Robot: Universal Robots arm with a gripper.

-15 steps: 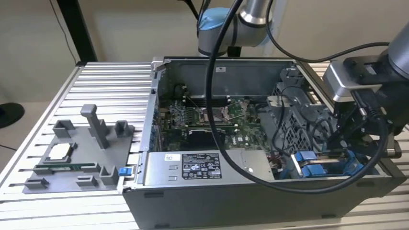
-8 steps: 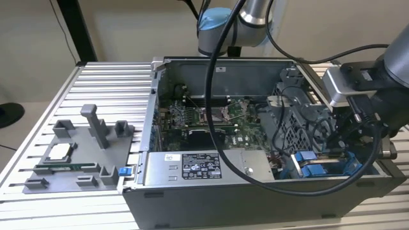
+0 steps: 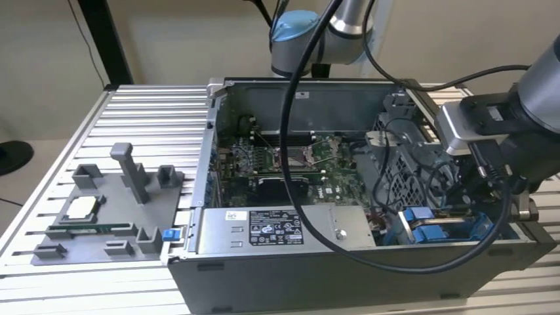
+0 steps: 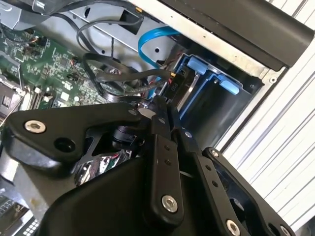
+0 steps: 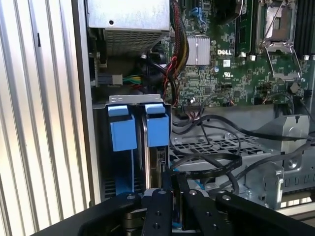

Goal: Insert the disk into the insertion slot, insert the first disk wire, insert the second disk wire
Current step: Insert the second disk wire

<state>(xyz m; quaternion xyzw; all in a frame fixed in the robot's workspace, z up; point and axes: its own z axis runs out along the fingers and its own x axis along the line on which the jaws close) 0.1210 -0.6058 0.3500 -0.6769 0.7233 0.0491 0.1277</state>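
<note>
Gripper (image 4: pixel 166 109): fingers are brought nearly together, pinched on a black wire connector (image 4: pixel 173 88) at the bay's edge.
Disk (image 5: pixel 157 162): is seated on edge in the insertion slot (image 5: pixel 123 129), long axis running down into the bay, blue tabs outward.
Slot location: case corner beside the power supply (image 3: pixel 262 230).

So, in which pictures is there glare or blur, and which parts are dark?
Exterior view: even light, the arm's near housing blurred. Second wrist view: bright glare on the ribbed table, the pincer dark and soft, close to the lens. First wrist view: motherboard sharp and well lit, the insertion slot shadowed below its blue tabs.
</note>
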